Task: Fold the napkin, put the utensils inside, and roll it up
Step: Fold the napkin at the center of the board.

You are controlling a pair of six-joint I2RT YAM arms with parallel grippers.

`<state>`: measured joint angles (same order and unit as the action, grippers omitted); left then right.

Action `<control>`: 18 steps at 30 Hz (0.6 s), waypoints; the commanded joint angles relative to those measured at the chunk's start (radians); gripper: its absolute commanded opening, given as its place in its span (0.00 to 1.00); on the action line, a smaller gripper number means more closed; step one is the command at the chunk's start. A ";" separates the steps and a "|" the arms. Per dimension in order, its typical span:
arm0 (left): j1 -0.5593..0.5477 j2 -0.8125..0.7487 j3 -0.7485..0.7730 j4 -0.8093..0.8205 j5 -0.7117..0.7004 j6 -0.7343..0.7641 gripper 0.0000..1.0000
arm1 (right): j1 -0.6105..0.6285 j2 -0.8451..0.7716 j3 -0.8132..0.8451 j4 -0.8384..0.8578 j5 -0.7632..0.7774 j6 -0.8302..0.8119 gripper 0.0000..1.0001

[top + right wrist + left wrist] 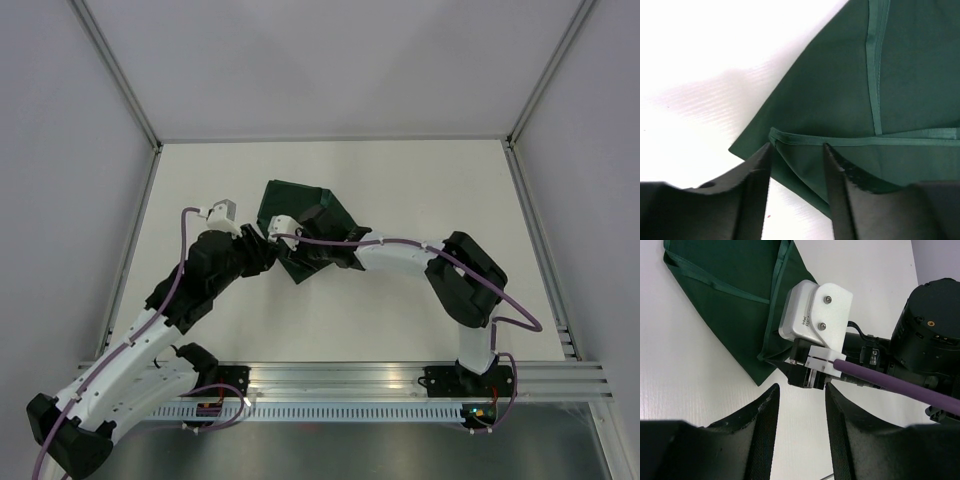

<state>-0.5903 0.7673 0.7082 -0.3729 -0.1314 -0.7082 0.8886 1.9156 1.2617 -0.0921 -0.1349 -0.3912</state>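
White bench fills the top view. The right hand stands apart over the napkin's folded hem, gripping nothing. The left hand hovers beside it, also apart and empty. The napkin lies just above centre. Folding looks unfinished, so the next move probably needs a fresh corner grip. No utensils show.

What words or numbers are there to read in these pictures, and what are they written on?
"intel", with "RE" under it and the rest cut off: on the side of the silver camera, tiny and turned sideways.
Nothing else can be read: the napkin and the table show no writing.
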 commanded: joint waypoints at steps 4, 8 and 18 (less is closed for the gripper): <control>-0.002 -0.016 0.053 0.005 -0.007 -0.014 0.49 | -0.003 -0.030 0.064 -0.052 -0.066 0.046 0.56; -0.002 0.029 0.083 0.032 0.001 0.016 0.53 | -0.091 -0.055 0.110 -0.100 -0.101 0.112 0.56; -0.042 0.441 0.255 0.147 -0.005 0.205 0.56 | -0.362 -0.135 0.093 -0.196 -0.095 0.201 0.55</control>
<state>-0.6060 1.0874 0.8894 -0.2962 -0.1207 -0.6170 0.5583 1.8286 1.3472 -0.2367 -0.2405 -0.2432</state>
